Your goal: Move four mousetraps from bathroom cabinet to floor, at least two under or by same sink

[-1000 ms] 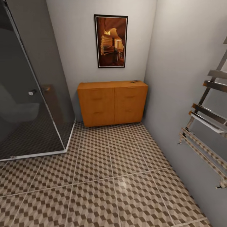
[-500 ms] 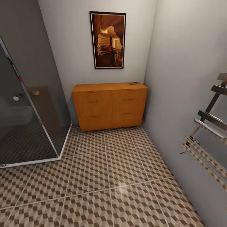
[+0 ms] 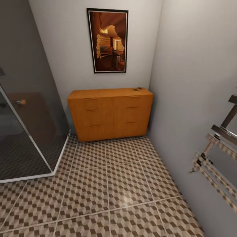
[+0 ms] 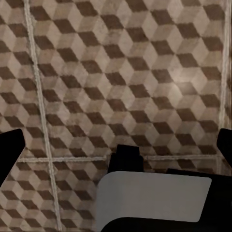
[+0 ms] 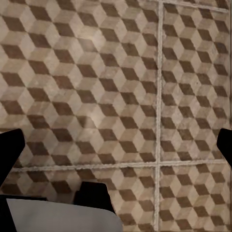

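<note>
The orange-brown cabinet (image 3: 110,113) stands against the far wall, all its drawers shut. On its top near the right rear corner lie tiny dark mousetraps (image 3: 136,89), too small to count. The cube-patterned bathroom floor (image 3: 108,184) stretches from the cabinet toward me. In the left wrist view my left gripper (image 4: 117,150) hangs open above bare tiles with nothing between its fingers. My right gripper (image 5: 117,147) in the right wrist view is likewise open over the floor (image 5: 121,72) and holds nothing.
A dark glass shower enclosure (image 3: 23,131) fills the left side, its white base rim reaching onto the tiles. A chrome towel rail (image 3: 217,158) juts from the right wall. A framed picture (image 3: 108,41) hangs above the cabinet.
The whole head view has shifted: the cabinet now looks larger and sits lower and further left, so the camera has come closer. Nothing in the room has moved.
</note>
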